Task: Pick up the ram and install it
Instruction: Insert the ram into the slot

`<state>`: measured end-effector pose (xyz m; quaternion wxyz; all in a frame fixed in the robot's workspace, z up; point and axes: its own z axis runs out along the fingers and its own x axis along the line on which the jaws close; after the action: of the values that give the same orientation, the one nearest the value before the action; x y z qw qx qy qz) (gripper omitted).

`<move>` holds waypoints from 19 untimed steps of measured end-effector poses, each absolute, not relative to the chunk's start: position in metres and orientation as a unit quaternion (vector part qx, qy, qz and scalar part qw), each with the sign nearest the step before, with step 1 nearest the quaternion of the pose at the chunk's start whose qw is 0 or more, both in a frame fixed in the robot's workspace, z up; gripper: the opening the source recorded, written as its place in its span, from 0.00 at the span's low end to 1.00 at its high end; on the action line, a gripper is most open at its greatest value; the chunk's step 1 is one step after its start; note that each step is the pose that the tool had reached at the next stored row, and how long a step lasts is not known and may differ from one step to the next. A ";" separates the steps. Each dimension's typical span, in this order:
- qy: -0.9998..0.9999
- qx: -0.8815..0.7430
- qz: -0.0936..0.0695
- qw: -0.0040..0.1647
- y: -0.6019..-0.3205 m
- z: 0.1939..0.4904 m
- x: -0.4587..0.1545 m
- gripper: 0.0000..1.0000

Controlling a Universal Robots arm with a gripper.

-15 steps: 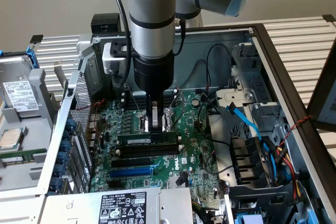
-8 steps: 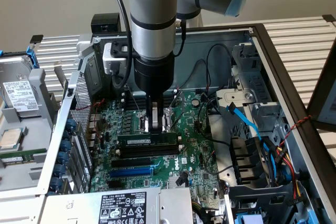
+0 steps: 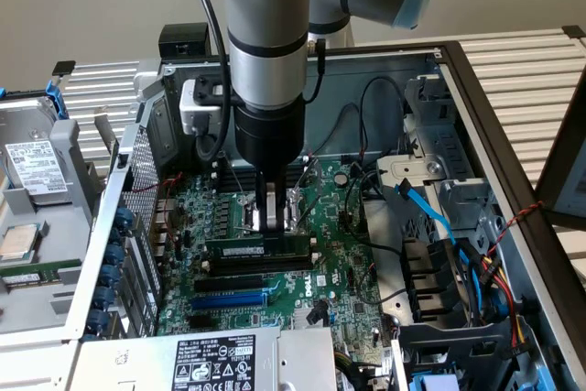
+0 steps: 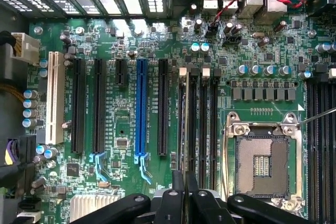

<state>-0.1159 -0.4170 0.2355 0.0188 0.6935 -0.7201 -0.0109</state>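
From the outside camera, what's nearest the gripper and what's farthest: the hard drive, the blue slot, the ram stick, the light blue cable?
Measured from the gripper in the exterior view:
1. ram, directly beneath it.
2. blue slot, past the ram, toward the camera.
3. light blue cable, off to the exterior view's right.
4. hard drive, far at the exterior view's left.

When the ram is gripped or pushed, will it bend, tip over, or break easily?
The ram is a thin flat board, so it is probably light and fairly stiff lengthwise. It stands on its long edge on the motherboard, so a sideways push could tip it. Its bare circuit surface suggests it is fragile.
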 end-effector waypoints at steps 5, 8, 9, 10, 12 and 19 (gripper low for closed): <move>-0.720 0.694 -0.013 0.017 -0.417 0.235 -0.115 0.13; -0.720 0.694 -0.015 0.015 -0.417 0.233 -0.115 0.13; -0.720 0.694 -0.016 0.014 -0.417 0.232 -0.115 0.13; -0.720 0.694 -0.017 0.013 -0.417 0.232 -0.115 0.13; -0.720 0.694 -0.019 0.011 -0.417 0.230 -0.115 0.13; -0.720 0.693 -0.019 0.011 -0.418 0.229 -0.115 0.13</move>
<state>-0.1148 -0.4178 0.2293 0.0107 0.6932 -0.7204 -0.0194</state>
